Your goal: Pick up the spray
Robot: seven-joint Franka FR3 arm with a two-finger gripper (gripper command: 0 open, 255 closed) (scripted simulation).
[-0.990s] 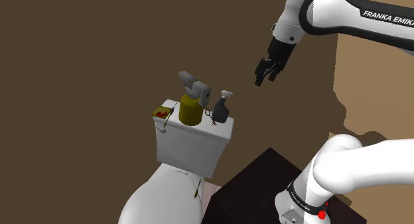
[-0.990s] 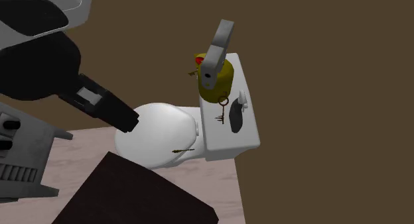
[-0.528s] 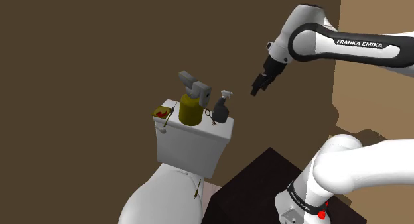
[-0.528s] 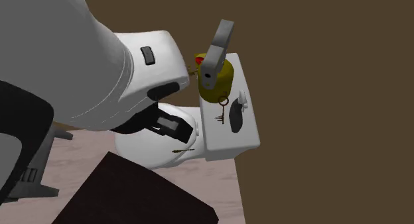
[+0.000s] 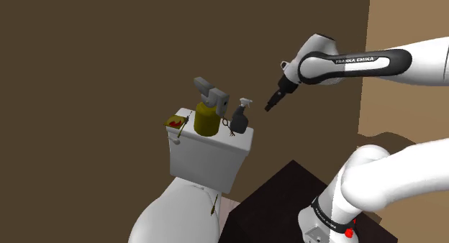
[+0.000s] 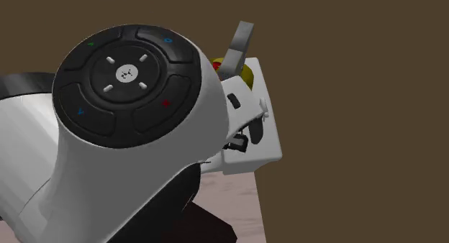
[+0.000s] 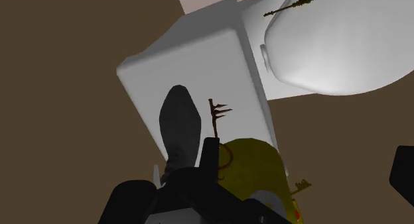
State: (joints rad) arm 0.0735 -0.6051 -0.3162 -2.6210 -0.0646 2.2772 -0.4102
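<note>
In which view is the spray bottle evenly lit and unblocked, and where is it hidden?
Shoulder view: the grey spray bottle stands evenly lit, unblocked, on the toilet tank. Second exterior view: the arm covers most of it. Wrist view: it shows dark against the pale tank.

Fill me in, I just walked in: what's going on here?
A white Franka arm stretches toward a toilet tank, where a dark grey spray bottle stands upright beside a yellow jug. Its black gripper hovers in the air, on the shoulder view's right of the spray bottle and apart from it. Nothing is picked up yet.
</note>
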